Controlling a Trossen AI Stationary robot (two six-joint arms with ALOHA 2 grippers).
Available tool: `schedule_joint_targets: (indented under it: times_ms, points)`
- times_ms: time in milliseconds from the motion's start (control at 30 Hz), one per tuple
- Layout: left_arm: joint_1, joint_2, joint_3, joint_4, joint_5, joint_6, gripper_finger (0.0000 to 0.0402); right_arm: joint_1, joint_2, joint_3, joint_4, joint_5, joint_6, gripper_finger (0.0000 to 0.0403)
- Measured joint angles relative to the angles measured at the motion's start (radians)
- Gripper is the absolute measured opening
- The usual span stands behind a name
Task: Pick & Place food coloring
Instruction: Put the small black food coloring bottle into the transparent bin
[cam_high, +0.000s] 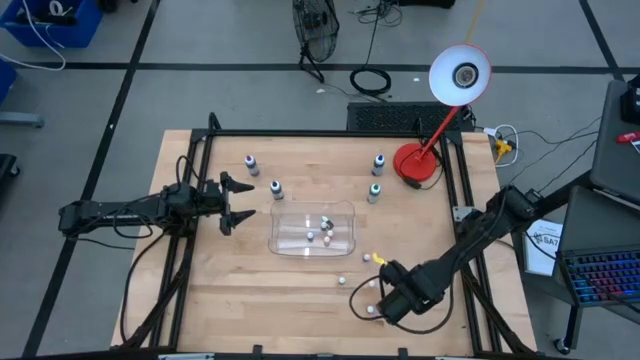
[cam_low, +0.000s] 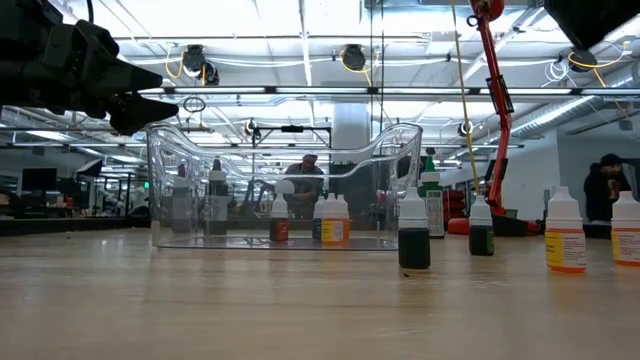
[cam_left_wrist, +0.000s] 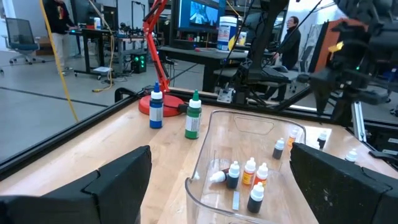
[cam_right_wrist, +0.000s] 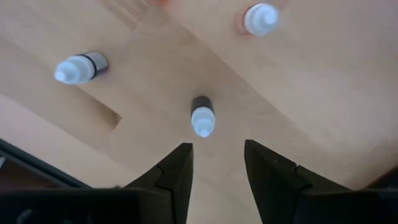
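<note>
Several tiny food coloring bottles with white dropper tops stand upright on the wooden table near its near right corner. The right wrist view shows three of them: one dark-bodied bottle (cam_right_wrist: 202, 116) just ahead of the finger gap, another (cam_right_wrist: 79, 67) and a third (cam_right_wrist: 260, 18) farther off. My right gripper (cam_right_wrist: 217, 158) hovers above them, pointing down, open. In the high view it (cam_high: 385, 300) is among the small bottles (cam_high: 342, 281). More tiny bottles (cam_left_wrist: 249, 172) stand inside the clear tray (cam_high: 345, 212). My left gripper (cam_high: 238, 203) waits open, level, left of the tray.
Taller bottles stand around the tray: two on its far left (cam_high: 251, 163) (cam_high: 276, 188), and a blue one (cam_left_wrist: 155, 109) and a green one (cam_left_wrist: 193, 115) on its far right. A red desk lamp (cam_high: 417, 165) stands at the far right corner. Black frame rails (cam_high: 465, 190) border the table.
</note>
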Motion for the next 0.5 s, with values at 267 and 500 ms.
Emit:
schedule_joint_targets:
  times_ms: [267,500]
  points:
    - [0.0,0.0,0.0,0.0,0.0,0.0,0.0379,0.001,0.0,-0.079,0.123,-0.022,-0.015,0.0132]
    - [0.0,0.0,0.0,0.0,0.0,0.0,0.0379,0.001,0.0,-0.145,0.203,-0.021,-0.018,0.0132]
